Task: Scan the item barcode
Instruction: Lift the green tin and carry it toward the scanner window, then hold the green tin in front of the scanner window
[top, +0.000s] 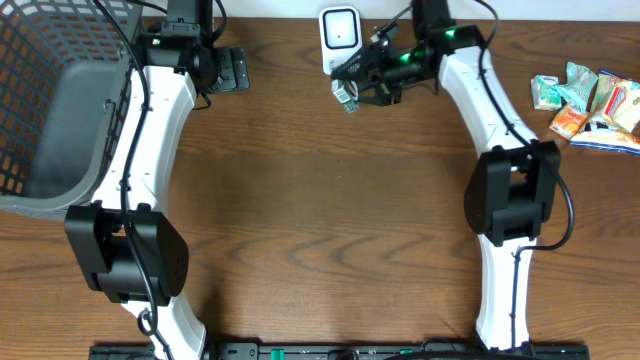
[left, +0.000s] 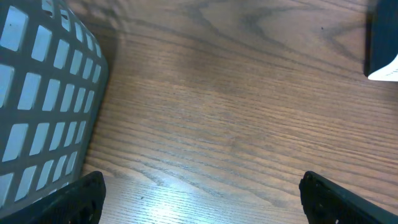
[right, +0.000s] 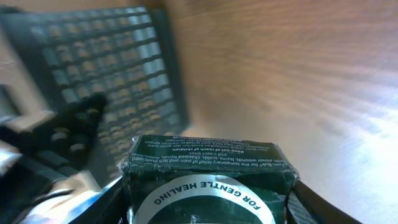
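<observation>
Overhead, left to right:
- basket (top: 60, 110) fills the upper left, cut off by the frame's left edge. Its right rim runs alongside the left arm's white link (top: 150, 150).
- left gripper (top: 235, 70) is at the top edge, right of the basket. In the wrist view the left gripper (left: 199, 202) is spread wide with nothing between its fingers (left: 81, 199), only bare wood. The basket wall (left: 43, 93) is close on the left. A dark object (left: 382, 43) clips the upper right edge; can't tell what it is.
- table (top: 330, 200): wide bare wood in the centre between the two arms, the largest free area.
- scanner (top: 339, 35): white, top centre, against the far table edge.
- box (top: 346, 97): just below the scanner, off the table, pinched in the right gripper (top: 362, 85). Can't tell the gap to the scanner.
- right wrist view: dark green box (right: 208, 168), "FOR GENTLE HEALING" label, clamped between both fingers (right: 317, 205) at bottom centre. Basket mesh is at upper left, open wood on the right half.
- snack packets (top: 590, 105): clustered at the right edge, close beside the right arm.
</observation>
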